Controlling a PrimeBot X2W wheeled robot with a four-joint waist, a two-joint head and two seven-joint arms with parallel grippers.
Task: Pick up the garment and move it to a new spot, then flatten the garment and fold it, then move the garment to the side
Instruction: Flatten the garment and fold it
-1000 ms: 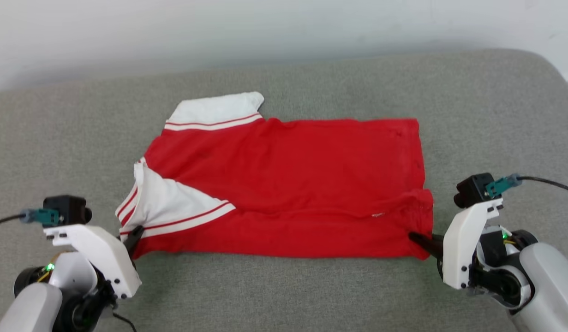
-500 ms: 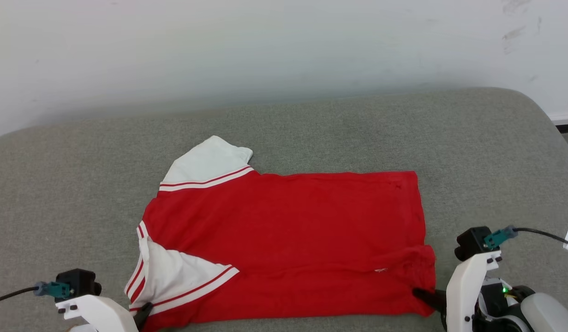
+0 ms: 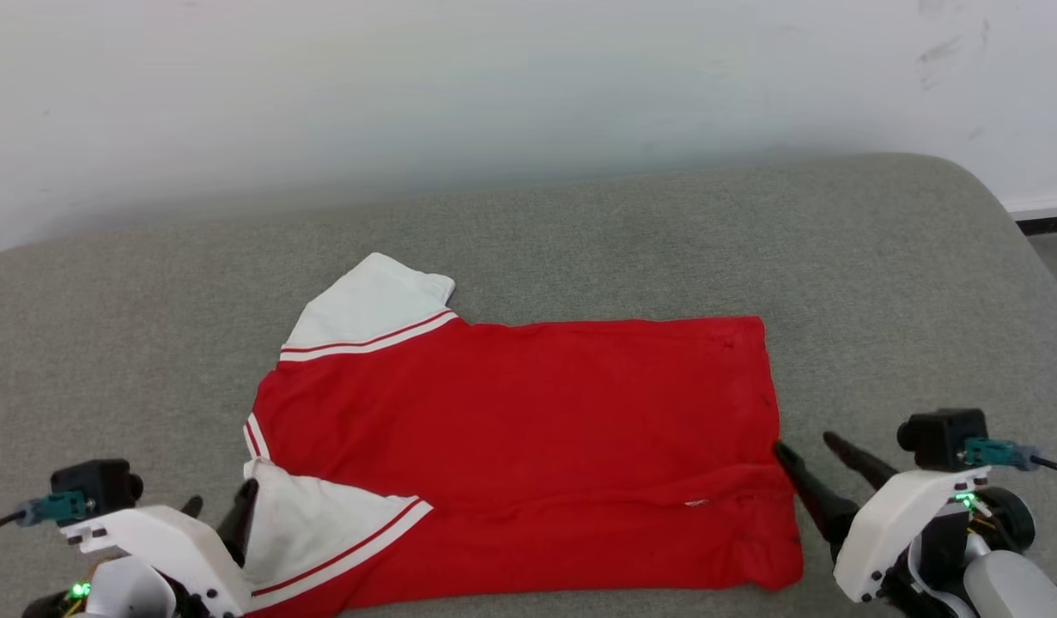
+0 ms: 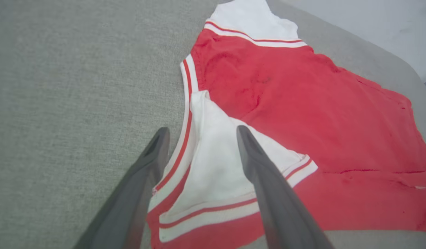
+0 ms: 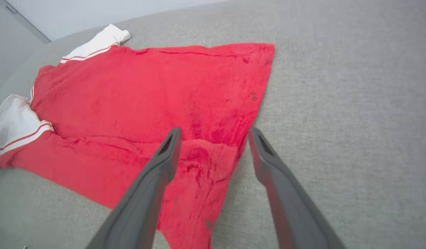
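You see the garment (image 3: 528, 403) lying flat on the grey fabric surface (image 3: 580, 232), near edge folded over. Your left pincer (image 3: 219, 502) gapes released at the near white sleeve (image 3: 322, 524); your right pincer (image 3: 804, 444), released, flanks the hem corner.

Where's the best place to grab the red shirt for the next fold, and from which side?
Probably the garment by its far edge: the far white sleeve for the open left gripper, the far hem corner for the open right gripper. Come in from the two short ends. The near edge lies folded over, and those far corners lie flat and uncovered.
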